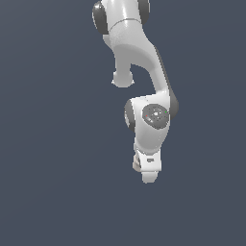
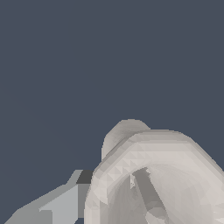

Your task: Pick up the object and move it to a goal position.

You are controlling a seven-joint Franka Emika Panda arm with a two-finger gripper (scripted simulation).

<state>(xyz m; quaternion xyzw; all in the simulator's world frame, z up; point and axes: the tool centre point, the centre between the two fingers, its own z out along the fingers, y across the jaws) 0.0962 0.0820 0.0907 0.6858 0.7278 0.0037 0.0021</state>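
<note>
The object (image 2: 153,175) sits right at the gripper (image 1: 148,174), low at the arm's end, with one finger (image 2: 57,205) beside its rim – whether the jaws pinch it I cannot tell – so a weak, off-centre hold could let it slip during the carry.

One robot arm (image 1: 144,86), one end effector (image 1: 148,170), one off-white cup-like object (image 2: 153,175), one visible finger (image 2: 57,205)

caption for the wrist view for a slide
Wrist view: the off-white cup-like object sits at the lower right of the frame, hollow rim toward the camera, beside one grey gripper finger.
</note>
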